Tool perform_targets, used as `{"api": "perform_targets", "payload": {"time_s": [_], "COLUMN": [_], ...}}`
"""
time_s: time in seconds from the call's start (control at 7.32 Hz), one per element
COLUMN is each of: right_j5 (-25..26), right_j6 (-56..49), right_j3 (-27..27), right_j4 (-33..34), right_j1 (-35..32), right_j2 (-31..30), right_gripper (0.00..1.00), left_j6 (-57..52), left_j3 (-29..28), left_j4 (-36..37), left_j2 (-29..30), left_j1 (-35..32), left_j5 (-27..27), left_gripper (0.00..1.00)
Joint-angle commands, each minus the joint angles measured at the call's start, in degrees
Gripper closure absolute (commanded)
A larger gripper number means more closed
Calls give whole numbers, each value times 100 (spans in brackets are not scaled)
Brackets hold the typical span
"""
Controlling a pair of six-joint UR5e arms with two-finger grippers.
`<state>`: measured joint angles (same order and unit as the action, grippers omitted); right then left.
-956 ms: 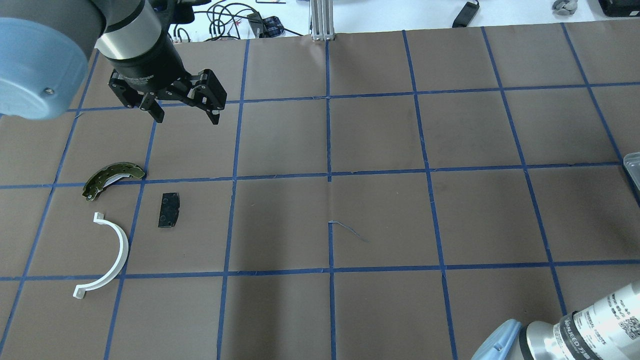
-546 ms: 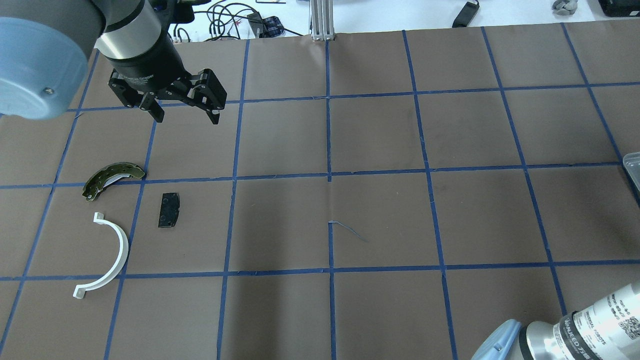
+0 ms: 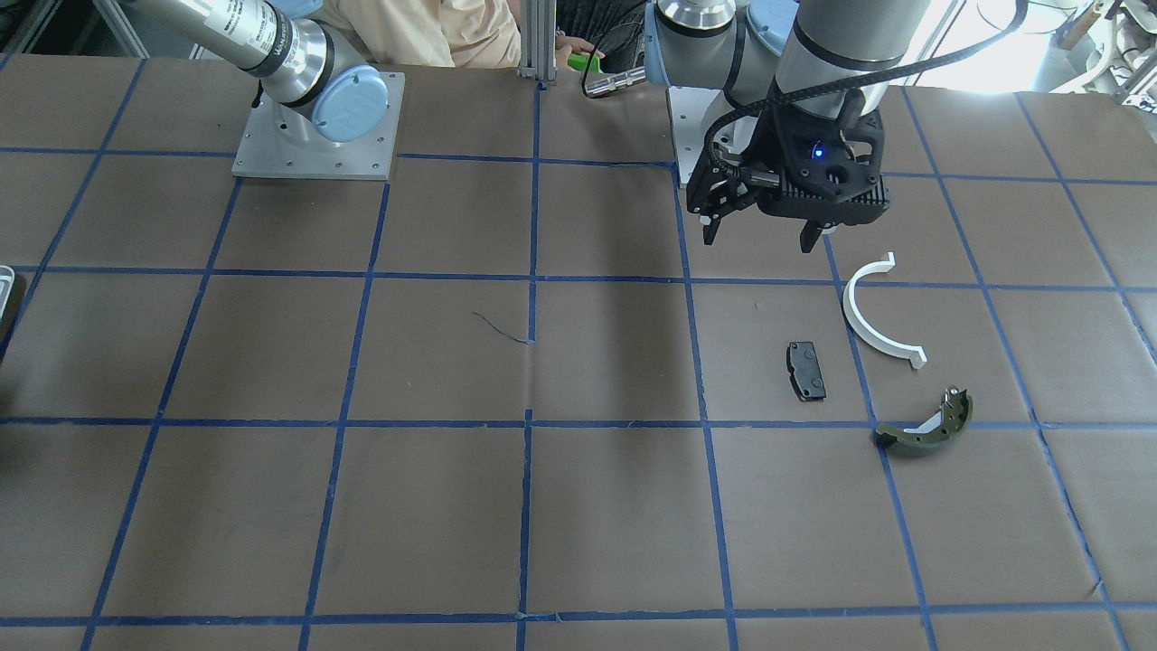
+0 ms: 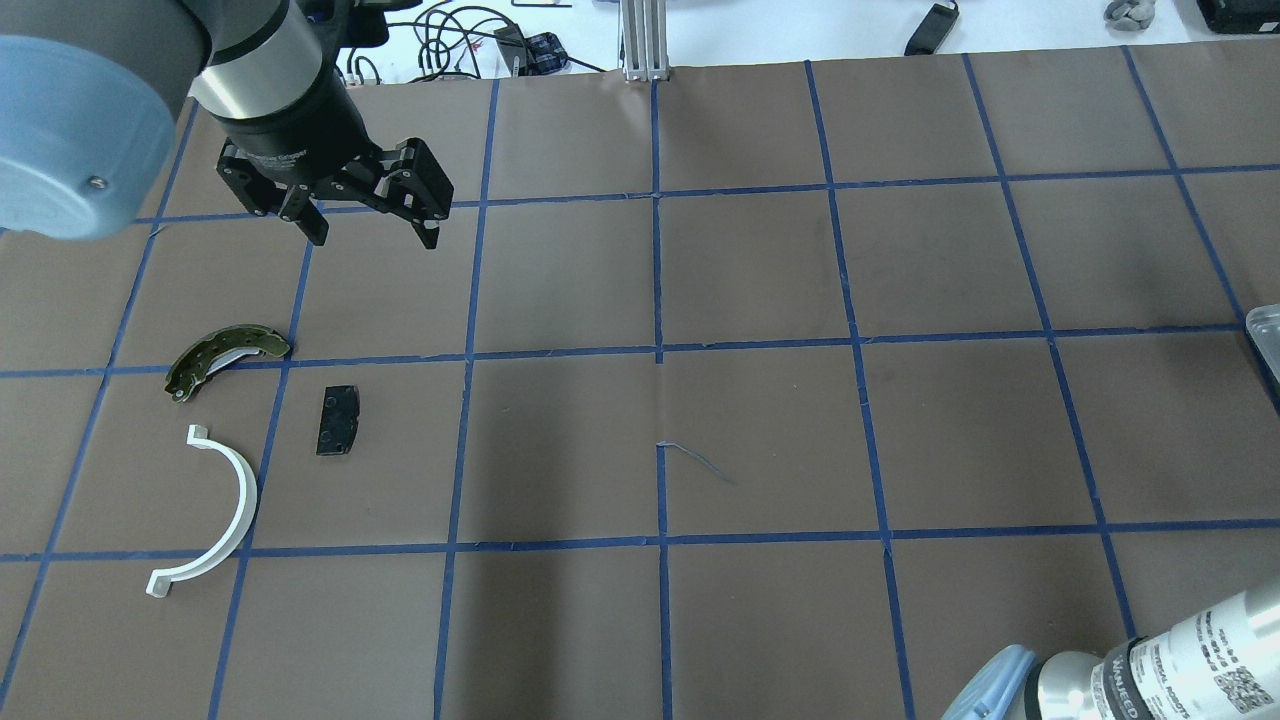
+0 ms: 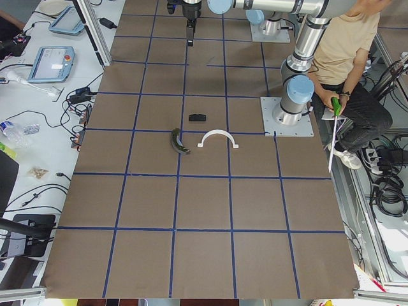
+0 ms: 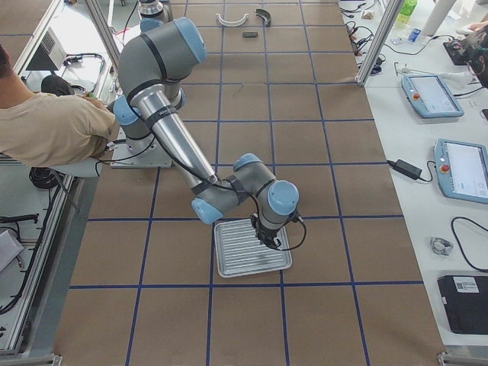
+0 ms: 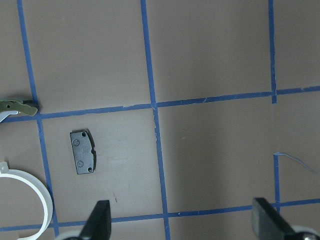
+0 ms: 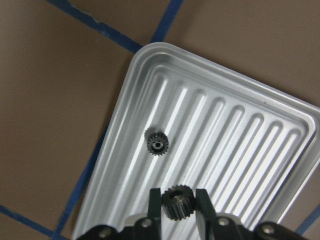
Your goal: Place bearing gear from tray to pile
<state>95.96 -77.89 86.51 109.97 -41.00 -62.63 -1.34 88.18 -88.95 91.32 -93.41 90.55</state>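
Observation:
In the right wrist view my right gripper (image 8: 176,206) is shut on a small black bearing gear (image 8: 176,196), just above the ribbed silver tray (image 8: 240,135). A second black gear (image 8: 158,144) lies on the tray. The exterior right view shows this gripper (image 6: 263,240) over the tray (image 6: 236,255). The pile lies far off: an olive brake shoe (image 4: 225,358), a black plate (image 4: 338,420) and a white half-ring (image 4: 225,510). My left gripper (image 4: 370,225) is open and empty, held above the table beyond the pile.
Only a sliver of the tray (image 4: 1265,335) shows at the right edge of the overhead view. A brown table cover with a blue tape grid (image 4: 660,350) spans between tray and pile. A person (image 3: 434,27) sits behind the robot's base.
My right arm's forearm has shifted lower in the overhead view. The left arm and the pile have not moved.

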Motion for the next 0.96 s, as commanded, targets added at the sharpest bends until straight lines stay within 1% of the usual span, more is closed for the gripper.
{"api": "perform_targets", "payload": {"time_s": [0.0,0.14,0.27,0.41,0.55,0.68,0.82], "right_j5": [1,-16,-8,-51,-243,-375,-385], "right_j6": [1647,2211,3234,4002,5071,6273,7382], "right_j3": [207,565,1013,1478,1814,1930,1931], "right_j4": [-563,-582,-599,-591,-530,-503,-346], "right_j1": [-696,-1169,-1705,-2197,-2802,-3566,-4452], "right_j2": [-686,-1203,-1643,-2065,-2278,-2246,-2089], "right_gripper": [91,91,91,91,91,91,91], "left_j6": [2,-7,2,2,2,2,2], "left_j3": [6,6,6,6,15,15,15], "left_j4": [0,0,0,0,0,0,9], "left_j2": [-9,-9,-9,0,0,17,17], "left_j1": [-2,-2,-2,-2,-2,-2,-2], "left_j5": [-2,-2,-2,-11,-11,-28,-2], "left_gripper": [0,0,0,0,0,0,0]}}
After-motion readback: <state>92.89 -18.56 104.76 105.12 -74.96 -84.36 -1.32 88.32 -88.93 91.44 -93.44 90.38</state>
